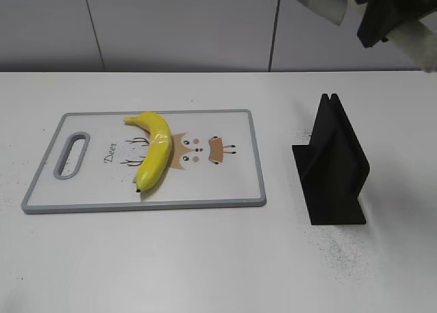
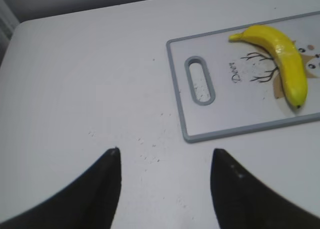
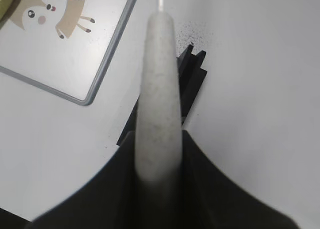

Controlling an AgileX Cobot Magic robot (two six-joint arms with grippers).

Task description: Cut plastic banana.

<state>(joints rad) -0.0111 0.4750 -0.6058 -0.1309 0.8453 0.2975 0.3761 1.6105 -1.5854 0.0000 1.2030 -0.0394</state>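
Observation:
The plastic banana (image 1: 156,152) is yellow and curved and lies across the middle of the cutting board (image 1: 143,205), dark tip toward the front edge. It also shows in the left wrist view (image 2: 282,56). My right gripper (image 3: 159,139) is shut on a knife (image 3: 160,89) with a pale speckled handle and a thin blade pointing away. It hangs high above the black stand, at the top right of the exterior view (image 1: 379,16). My left gripper (image 2: 165,154) is open and empty over bare table, left of the board's handle end (image 2: 175,84).
A black slotted knife stand (image 1: 334,166) stands on the table right of the board and shows below the knife in the right wrist view (image 3: 192,74). The board has a handle slot (image 1: 72,156) at its left end. White table all round.

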